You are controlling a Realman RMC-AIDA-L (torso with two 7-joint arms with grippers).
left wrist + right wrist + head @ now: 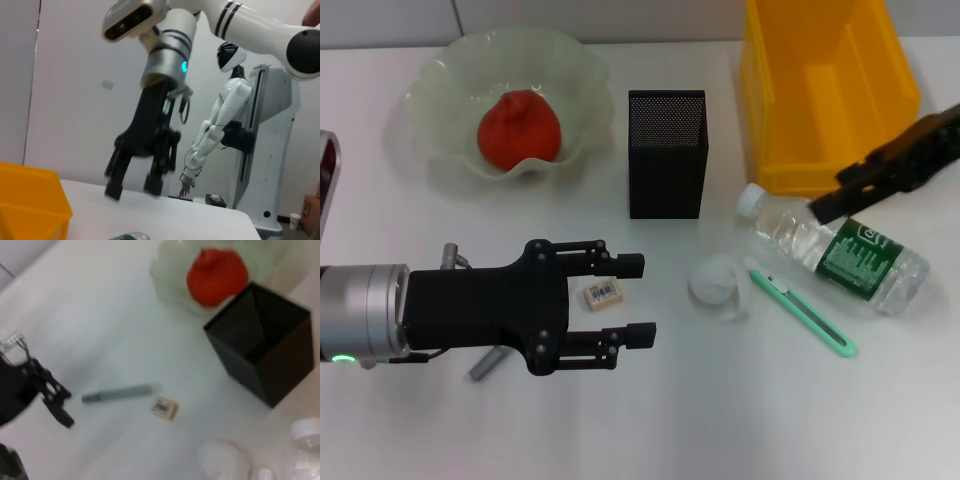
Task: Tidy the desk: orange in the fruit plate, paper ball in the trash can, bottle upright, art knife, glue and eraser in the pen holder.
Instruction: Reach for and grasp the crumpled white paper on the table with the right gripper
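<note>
The orange (518, 128) lies in the pale green fruit plate (430, 90) at the back left. The black mesh pen holder (667, 152) stands mid-desk, with the yellow trash can (770, 100) at the back right. The bottle (850, 255) lies on its side before the can. My right gripper (832, 196) hovers open just over the bottle's shoulder; the left wrist view shows this right gripper (132, 187) with fingers apart. The paper ball (715, 282) and art knife (800, 312) lie beside the bottle. My left gripper (635, 300) is open over the eraser (603, 294). Its body partly hides the glue (485, 365).
The white desk (720, 420) stretches bare along its near edge. The right wrist view shows the glue (120, 392), the eraser (164, 408), the pen holder (260, 340), the orange (217, 275) and the left gripper (52, 395). A dark device edge (328, 170) sits at the far left.
</note>
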